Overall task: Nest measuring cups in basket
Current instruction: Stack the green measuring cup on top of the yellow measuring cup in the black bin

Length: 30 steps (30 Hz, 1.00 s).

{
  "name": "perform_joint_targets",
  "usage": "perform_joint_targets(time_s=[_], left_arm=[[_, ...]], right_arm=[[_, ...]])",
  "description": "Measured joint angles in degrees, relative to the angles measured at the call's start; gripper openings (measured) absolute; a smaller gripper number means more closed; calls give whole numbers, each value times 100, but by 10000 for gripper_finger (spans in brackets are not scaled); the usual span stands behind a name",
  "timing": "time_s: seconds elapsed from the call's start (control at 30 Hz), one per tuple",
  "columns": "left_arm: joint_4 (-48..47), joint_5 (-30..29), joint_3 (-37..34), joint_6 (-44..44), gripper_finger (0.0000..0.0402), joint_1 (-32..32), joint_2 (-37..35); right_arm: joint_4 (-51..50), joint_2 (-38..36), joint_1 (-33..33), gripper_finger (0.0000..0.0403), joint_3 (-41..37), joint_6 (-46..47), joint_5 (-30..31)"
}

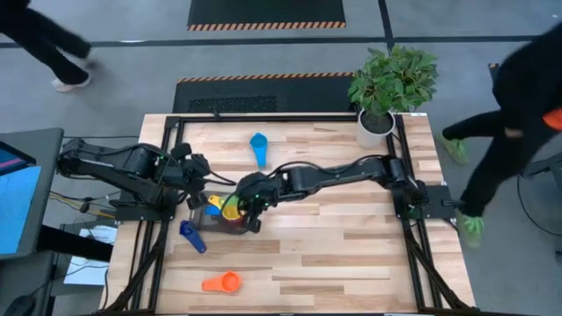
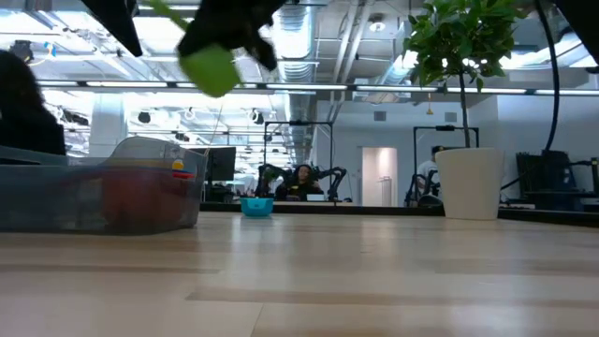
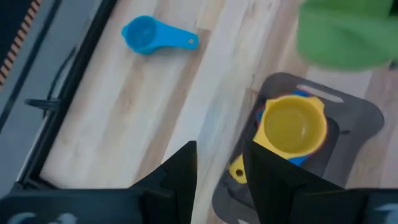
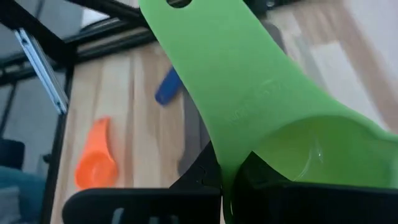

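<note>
Am holding green plastic measuring cup (image 4: 261, 118) in right tool (image 1: 252, 211), pinched shut on its rim, hovering above dark grey translucent basket (image 3: 354, 118). Am lining bowl over nested yellow plastic cup (image 3: 293, 126), lowering level. Left tool (image 3: 217, 171), half-spread and empty, beside basket.

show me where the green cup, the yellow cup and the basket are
green cup (image 4: 249, 93), right wrist view, on its flat handle.
yellow cup (image 3: 293, 126), left wrist view, inside its bowl.
basket (image 3: 364, 118), left wrist view, on its dark rim.
</note>
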<state>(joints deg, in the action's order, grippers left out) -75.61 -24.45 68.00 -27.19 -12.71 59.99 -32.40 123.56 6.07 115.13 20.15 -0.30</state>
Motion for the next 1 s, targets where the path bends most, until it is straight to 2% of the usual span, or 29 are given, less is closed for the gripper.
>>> perform_joint_targets(time_s=[0.23,0.4,0.73,1.0], left_arm=[[-36,766,231,150,124,-2,-72],[-25,1049,263,150,144,-4,-220],[107,1111,261,40,203,-4,-257],[766,1780,263,21,220,-9,-113]], right_arm=[[969,468,-28,16,-2,262,-9],[1492,518,-88,16,1,384,12],[1256,518,-108,16,5,395,33],[1187,518,-114,16,5,393,44]])
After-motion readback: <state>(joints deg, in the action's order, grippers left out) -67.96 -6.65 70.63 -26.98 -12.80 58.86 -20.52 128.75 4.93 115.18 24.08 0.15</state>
